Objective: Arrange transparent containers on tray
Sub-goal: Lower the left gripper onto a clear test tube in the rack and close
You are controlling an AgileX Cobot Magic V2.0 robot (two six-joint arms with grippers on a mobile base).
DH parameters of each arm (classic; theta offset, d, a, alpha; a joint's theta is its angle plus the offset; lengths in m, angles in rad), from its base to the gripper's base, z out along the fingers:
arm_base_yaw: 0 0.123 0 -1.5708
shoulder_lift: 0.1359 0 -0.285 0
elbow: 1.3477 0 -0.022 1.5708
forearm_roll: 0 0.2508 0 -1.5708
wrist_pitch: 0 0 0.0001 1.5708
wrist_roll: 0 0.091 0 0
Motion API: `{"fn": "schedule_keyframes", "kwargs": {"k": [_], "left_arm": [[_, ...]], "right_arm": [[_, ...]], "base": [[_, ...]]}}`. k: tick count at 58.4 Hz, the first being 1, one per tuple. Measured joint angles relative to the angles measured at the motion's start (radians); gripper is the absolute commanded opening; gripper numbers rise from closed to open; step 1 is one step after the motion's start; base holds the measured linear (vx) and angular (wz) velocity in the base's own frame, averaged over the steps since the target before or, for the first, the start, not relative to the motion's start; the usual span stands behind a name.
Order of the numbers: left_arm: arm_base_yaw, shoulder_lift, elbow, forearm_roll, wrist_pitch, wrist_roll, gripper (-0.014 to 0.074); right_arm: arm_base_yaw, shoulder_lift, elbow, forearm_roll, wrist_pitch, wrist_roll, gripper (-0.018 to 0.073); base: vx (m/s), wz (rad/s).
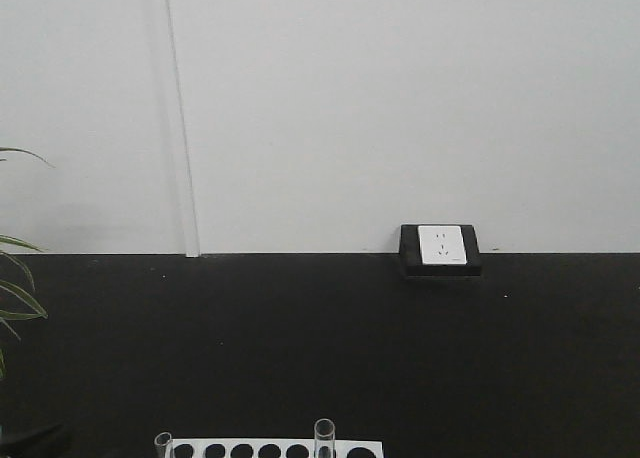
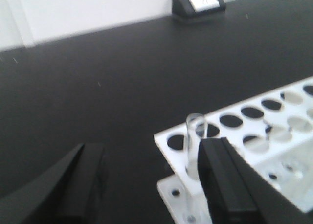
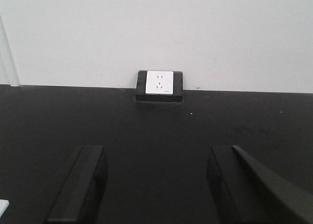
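Note:
A clear glass tube [image 2: 194,141], one of the transparent containers, stands upright in a corner hole of the white rack [image 2: 234,150]. My left gripper [image 2: 151,153] is open. In the wrist view the tube appears close beside the right finger [image 2: 222,180], and I cannot tell if they touch. The left finger [image 2: 83,180] is well away, over the black table. In the front view, two tube rims [image 1: 323,433] [image 1: 163,443] rise from the rack [image 1: 270,448] at the bottom edge. My right gripper [image 3: 155,153] hangs open over bare black table, holding nothing. The tray is the white rack.
The black tabletop [image 1: 320,348] runs back to a white wall. A black-framed white socket box [image 1: 441,249] [image 3: 159,86] sits at the table's rear edge. Plant leaves [image 1: 15,298] reach in at the left. Several rack holes [image 2: 252,112] are dark.

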Motion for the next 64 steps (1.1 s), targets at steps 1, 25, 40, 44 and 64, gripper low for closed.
{"fn": "schedule_keyframes", "kwargs": {"k": [1,25,40,44,64], "left_arm": [[-0.002,0.011,0.000,0.000,-0.001,-0.002,0.0521],[-0.048,0.225,0.000,0.031,-0.159,-0.012,0.0521],[-0.048,0.329,-0.002,0.028,-0.290,-0.002,0.0521],[-0.048,0.349,-0.002,0.004,-0.310,0.015,0.0521],[-0.048,0.370,-0.004,-0.098,-0.447,0.116,0.0521]], "right_arm": [[0.000,0.000,0.000,0.000,0.003,0.000,0.0516],[0.000,0.000,0.000,-0.002,0.023,0.000,0.0516],[0.000,0.000,0.000,-0.002,0.023,0.000,0.0516],[0.000,0.000,0.000,-0.002,0.023,0.000,0.0516],[0.000,0.000,0.000,-0.002,0.025,0.000,0.0516]], "base": [[0.00,0.00],[0.00,0.00],[0.00,0.00],[0.00,0.00],[0.00,0.00]]}}
